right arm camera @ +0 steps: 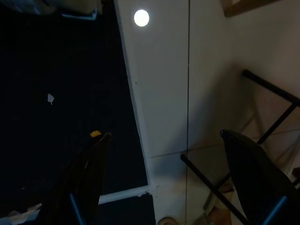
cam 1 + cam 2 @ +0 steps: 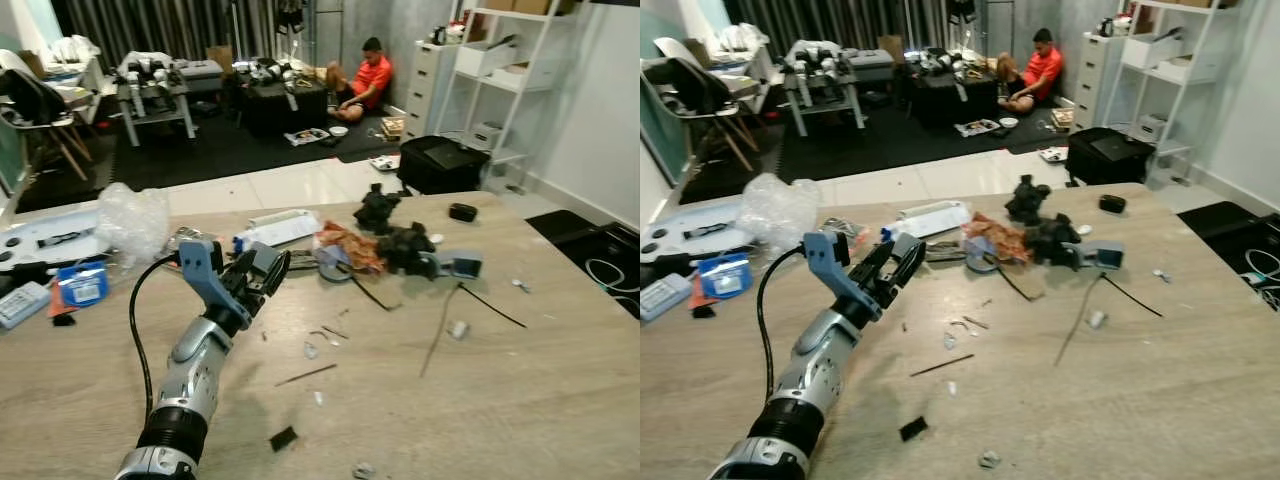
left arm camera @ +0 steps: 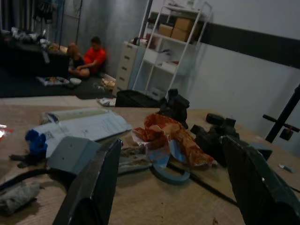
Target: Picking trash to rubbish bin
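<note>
The long pale wooden table [image 2: 520,380] carries it all. The silver left arm reaches out over it, and the left gripper [image 2: 262,272] hovers above the wood with its black fingers spread apart, nothing between them. Just beyond those fingertips lies the trash: a crumpled orange-brown wrapper [image 2: 347,246] near the table's middle, with a flat white printed packet [image 2: 282,229] beside it toward the far edge. A clump of black parts [image 2: 405,245] sits against the wrapper's other side. A crinkled clear plastic bag [image 2: 132,220] rests toward the table's left end. The right gripper [image 1: 164,178] hangs off the table over pale floor tiles, fingers wide apart and empty.
</note>
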{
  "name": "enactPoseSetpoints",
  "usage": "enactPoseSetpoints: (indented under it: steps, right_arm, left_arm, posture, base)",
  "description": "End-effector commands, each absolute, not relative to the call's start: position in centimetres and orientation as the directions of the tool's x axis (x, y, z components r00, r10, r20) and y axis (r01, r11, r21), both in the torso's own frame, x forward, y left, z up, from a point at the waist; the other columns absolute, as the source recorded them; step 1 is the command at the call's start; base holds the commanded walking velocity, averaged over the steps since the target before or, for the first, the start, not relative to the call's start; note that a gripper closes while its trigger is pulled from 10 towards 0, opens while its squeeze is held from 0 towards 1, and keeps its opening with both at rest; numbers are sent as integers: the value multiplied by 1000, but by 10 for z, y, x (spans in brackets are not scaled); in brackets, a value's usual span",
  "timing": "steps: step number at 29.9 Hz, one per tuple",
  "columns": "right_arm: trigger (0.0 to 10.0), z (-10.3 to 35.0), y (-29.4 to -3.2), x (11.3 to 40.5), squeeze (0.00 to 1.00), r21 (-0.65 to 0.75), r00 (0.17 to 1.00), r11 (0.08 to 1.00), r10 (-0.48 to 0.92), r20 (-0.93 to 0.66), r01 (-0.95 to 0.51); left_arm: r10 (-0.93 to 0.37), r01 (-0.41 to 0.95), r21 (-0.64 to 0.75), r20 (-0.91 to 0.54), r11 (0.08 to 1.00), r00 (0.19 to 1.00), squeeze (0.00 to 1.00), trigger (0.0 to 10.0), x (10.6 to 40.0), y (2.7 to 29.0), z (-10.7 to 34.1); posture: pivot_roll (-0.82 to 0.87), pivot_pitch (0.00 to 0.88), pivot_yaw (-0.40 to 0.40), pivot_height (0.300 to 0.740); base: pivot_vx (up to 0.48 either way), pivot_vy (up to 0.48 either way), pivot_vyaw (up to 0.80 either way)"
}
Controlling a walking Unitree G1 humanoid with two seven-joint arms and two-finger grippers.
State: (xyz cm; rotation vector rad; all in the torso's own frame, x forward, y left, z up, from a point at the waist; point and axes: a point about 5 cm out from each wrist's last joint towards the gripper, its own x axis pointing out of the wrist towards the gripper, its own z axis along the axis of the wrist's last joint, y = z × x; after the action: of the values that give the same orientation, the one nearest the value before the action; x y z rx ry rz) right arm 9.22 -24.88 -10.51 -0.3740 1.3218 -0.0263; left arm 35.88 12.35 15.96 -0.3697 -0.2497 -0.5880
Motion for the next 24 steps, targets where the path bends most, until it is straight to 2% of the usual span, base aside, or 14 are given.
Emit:
enactPoseSetpoints:
  steps: [1, 5, 11, 18, 19, 24]
  right_arm:
    - [10000, -105, -251, 89, 0, -284, 248, 939, -233, -940, -193]
    - [10000, -105, -251, 88, 0, -281, 245, 939, -231, -942, -197]
    - [10000, -107, -248, 83, 0, -274, 234, 941, -226, -946, -197]
    - [10000, -112, -246, 61, 0, -264, 196, 945, -226, -954, -193]
    - [10000, -112, -245, 56, 0, -262, 188, 946, -227, -956, -191]
    - [10000, -115, -244, 33, 0, -257, 149, 950, -232, -961, -177]
  left_arm:
    - [-536, 612, -228, 320, 757, 782, 0, 10000, 355, 118, 158]
    - [-558, 637, -226, 328, 737, 763, 0, 10000, 354, 114, 161]
    - [-588, 635, -118, 280, 764, 759, 0, 10000, 357, 107, 161]
    - [-524, 549, -18, 275, 836, 806, 0, 10000, 372, 118, 179]
    - [-500, 521, -4, 272, 854, 822, 992, 10000, 375, 123, 183]
    - [-380, 375, 72, 264, 924, 886, 1000, 10000, 392, 151, 203]
  posture:
    - [-201, 106, 88, 740]
    - [-203, 111, 91, 740]
    - [-210, 135, 102, 740]
    - [-234, 196, 113, 740]
    - [-245, 215, 117, 740]
    - [-271, 268, 128, 740]
  base:
    - [0, -469, 0]
    - [0, -469, 0]
    - [0, 0, 0]
    - [0, 0, 0]
    - [0, 0, 0]
    - [0, 0, 0]
